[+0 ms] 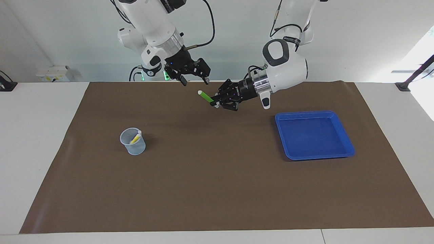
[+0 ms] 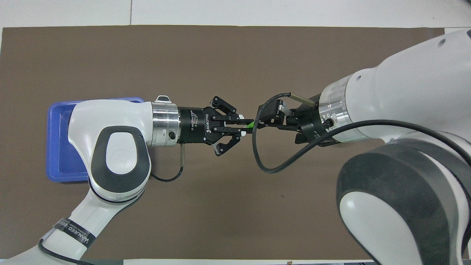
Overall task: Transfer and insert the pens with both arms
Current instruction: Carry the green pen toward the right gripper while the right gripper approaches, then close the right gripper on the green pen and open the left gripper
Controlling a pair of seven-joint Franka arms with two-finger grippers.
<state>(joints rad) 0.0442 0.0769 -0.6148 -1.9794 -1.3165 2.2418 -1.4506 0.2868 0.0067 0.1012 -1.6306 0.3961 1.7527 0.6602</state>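
My left gripper (image 1: 215, 102) is shut on the lower end of a green pen (image 1: 204, 96) and holds it slanted in the air over the mat's middle. The pen's pale tip points toward the right arm's end. My right gripper (image 1: 195, 82) hangs open just above that free tip, apart from it. In the overhead view the right gripper (image 2: 262, 119) covers most of the green pen (image 2: 249, 126), and the left gripper (image 2: 245, 127) faces it. A yellow pen (image 1: 135, 138) stands in a clear cup (image 1: 133, 144).
The clear cup stands on the brown mat (image 1: 217, 189) toward the right arm's end; the right arm hides it in the overhead view. A blue tray (image 1: 315, 155) lies toward the left arm's end, partly under the left arm from above (image 2: 59, 147).
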